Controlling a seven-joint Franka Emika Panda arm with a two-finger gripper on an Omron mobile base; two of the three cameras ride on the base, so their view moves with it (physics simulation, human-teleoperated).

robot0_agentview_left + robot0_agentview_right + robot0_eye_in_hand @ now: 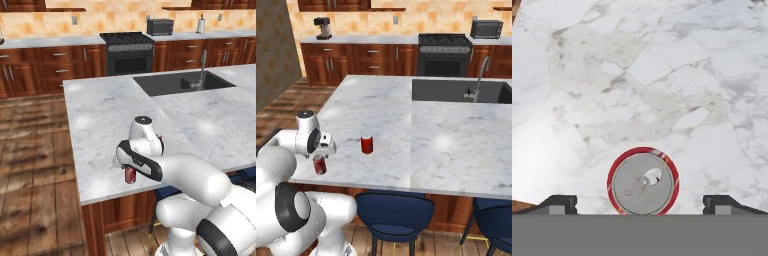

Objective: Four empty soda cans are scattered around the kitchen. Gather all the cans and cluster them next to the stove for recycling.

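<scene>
Red soda can (pixel 643 181) being framed upright between gripper (pixel 641 204) fingertips, jaws being held spread wide, nothing being pinched. Second red can (pixel 366 144) being left upright on marble island (pixel 406 130), near first can.

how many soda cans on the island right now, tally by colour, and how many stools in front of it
red soda cans: 2, one under the gripper near the island's edge, one further in on the marble
blue stools: 2
total: 4
</scene>
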